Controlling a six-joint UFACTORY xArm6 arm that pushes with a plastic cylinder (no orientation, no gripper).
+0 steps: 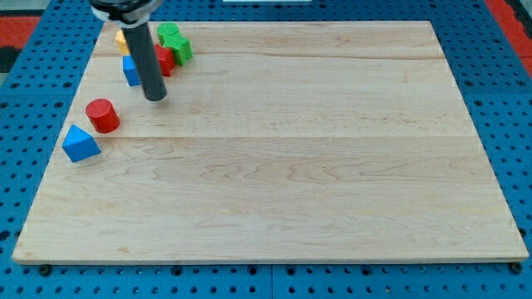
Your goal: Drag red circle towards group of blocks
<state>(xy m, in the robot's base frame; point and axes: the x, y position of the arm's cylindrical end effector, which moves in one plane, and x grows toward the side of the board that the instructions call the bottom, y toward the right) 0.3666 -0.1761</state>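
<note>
Now we are looking at the red circle (102, 115), a short, squat cylinder with a flat round top and a glossy red side, sitting upright near the view's left edge of the wooden board (291, 166). It is lying apart from everything: the blue triangle (80, 144) is resting just below it and a little to the view's left, close but not touching.

Our rod is coming down from the view's top, and our tip (155, 97) is standing on the board up and to the view's right of the red circle, with bare wood showing between the two. We are carrying no jaws at all, only this straight dark rod, so nothing is being held or clasped.

The group of blocks is crowding the board's top-left corner, right behind the rod. A blue block (130, 71) is peeking out at the rod's left side, a red block (165, 61) at its right, a yellow block (121, 39) is sitting further up, and two green blocks (174, 41) are lying at the right of the cluster. The rod is hiding parts of them, so we cannot make out their shapes fully.

The board is pale, with long grain lines running across, and is resting on a blue perforated table (33, 100); a patch of red surface (29, 21) is showing in the view's top-left corner.
</note>
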